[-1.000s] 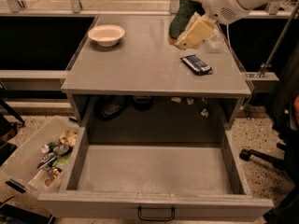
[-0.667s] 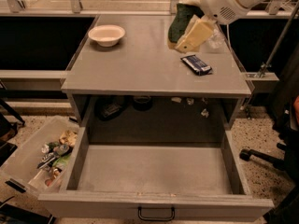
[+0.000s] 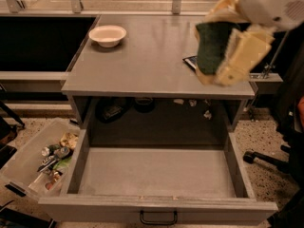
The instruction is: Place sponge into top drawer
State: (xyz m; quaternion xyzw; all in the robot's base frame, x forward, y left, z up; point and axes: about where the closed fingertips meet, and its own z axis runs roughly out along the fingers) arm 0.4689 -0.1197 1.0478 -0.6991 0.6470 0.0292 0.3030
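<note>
My gripper [image 3: 223, 49] hangs over the right front part of the countertop [image 3: 142, 61], shut on the sponge [image 3: 211, 46]. The sponge shows its dark green scrub face, held upright between the pale yellow fingers [image 3: 244, 56], well above the surface. The top drawer [image 3: 156, 172] is pulled fully open below and in front of the counter; its grey inside is bare. Its dark pull handle [image 3: 158, 218] shows on the front panel at the bottom edge.
A white bowl [image 3: 108, 35] sits at the counter's back left. A dark blue packet [image 3: 191, 61] lies on the counter, partly hidden behind the sponge. A clear bin of clutter [image 3: 40, 163] stands on the floor left of the drawer. A chair base [image 3: 266, 158] is at right.
The gripper with the sponge has moved forward toward the counter's front right edge, now covering part of the packet. The drawer and bowl have not moved.
</note>
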